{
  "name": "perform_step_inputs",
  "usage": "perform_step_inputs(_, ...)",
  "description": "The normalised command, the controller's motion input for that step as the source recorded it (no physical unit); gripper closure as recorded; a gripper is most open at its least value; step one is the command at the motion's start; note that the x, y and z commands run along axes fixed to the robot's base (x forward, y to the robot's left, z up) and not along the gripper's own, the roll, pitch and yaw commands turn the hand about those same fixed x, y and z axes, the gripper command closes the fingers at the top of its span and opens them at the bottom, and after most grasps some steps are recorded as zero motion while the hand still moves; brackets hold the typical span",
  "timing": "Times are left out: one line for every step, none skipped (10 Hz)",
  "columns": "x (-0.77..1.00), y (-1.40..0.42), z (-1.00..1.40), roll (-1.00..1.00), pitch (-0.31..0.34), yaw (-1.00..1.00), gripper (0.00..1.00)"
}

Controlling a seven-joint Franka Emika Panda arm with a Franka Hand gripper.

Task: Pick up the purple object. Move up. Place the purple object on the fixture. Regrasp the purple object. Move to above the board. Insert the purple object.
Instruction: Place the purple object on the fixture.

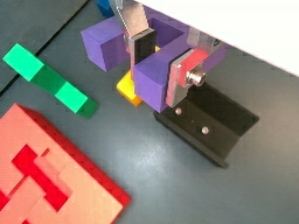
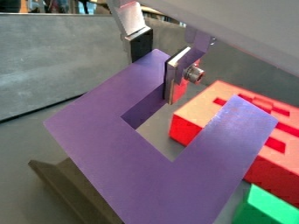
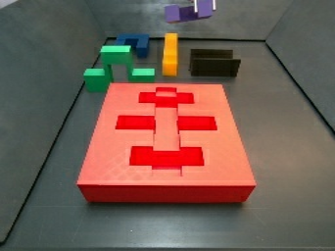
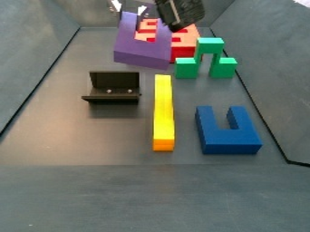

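While the gripper [image 1: 162,54] clamped one prong of the purple object [image 1: 117,42] between its fingers, the block hung well above the floor, likely lifted to clear the other pieces. In a side view, going left to right, lay the fixture [image 4: 115,88], a yellow bar [image 4: 162,111] and a blue block [image 4: 227,129], with the board [image 3: 165,137] apart.

Matte purple object [image 1: 149,61] clamped in the end effector [image 1: 166,58] with silver metal fingers [image 1: 184,73]
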Motion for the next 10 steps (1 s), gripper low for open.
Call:
perform_step_inputs(0.9,0.07,0.0,-0.76,0.0,0.0,1.0)
perform_step_inputs(0.88,0.06,0.0,-0.79,0.006,0.0,1.0)
perform_step_inputs(0.96,0.01,0.0,-0.58,0.117,0.0,1.0)
perform_step_inputs(0.88,0.0,-0.01,-0.49,0.331,0.0,1.0)
perform_step_inputs(0.85,0.0,-0.21,-0.45,0.486,0.0,1.0)
perform_step_inputs(0.82,0.0,-0.39,-0.33,0.611,0.0,1.0)
perform_step_inputs(0.86,0.0,-0.42,-0.33,0.523,0.0,1.0)
perform_step_inputs(0.83,0.0,-0.35,-0.27,0.317,-0.03,1.0)
perform_step_inputs(0.75,0.0,-0.28,-0.21,0.149,-0.04,1.0)
perform_step_inputs(0.72,0.0,-0.15,-0.14,0.023,-0.12,1.0)
